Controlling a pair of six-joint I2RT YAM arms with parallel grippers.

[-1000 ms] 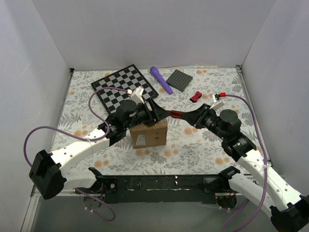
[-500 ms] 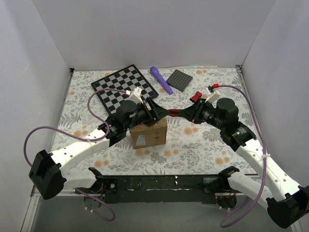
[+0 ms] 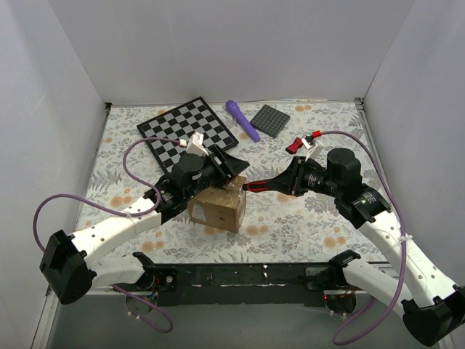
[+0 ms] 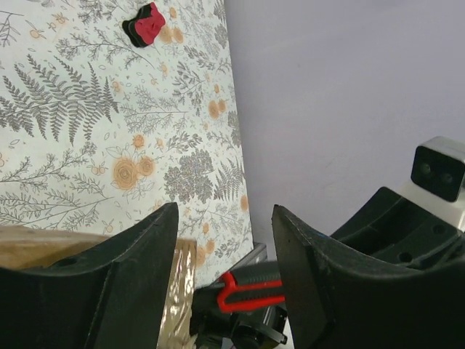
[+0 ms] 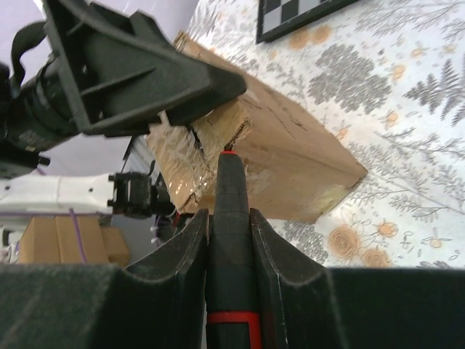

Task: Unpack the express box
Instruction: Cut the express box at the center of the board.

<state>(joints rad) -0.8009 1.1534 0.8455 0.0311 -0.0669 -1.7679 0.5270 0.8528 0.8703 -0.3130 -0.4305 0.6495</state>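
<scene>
The box (image 3: 216,209) is sitting askew on the floral mat (image 3: 305,218) near the middle of the table, between the two arms, with its flaps down and its tape (image 5: 182,174) running across the top. The left gripper (image 3: 236,169) is leaning over the box's top edge with its fingers (image 4: 109,291) standing apart and nothing between them. The right gripper (image 5: 229,218) is clamping a black cutter (image 5: 231,182) whose red tip is pointing at the taped seam, just beside the left gripper.

The box is looking only loosely steadied, so a push from the cutter may be sliding or tipping it rather than slicing the tape. The tip could also be skating off the shiny tape into the left gripper, or going in too deep.
</scene>
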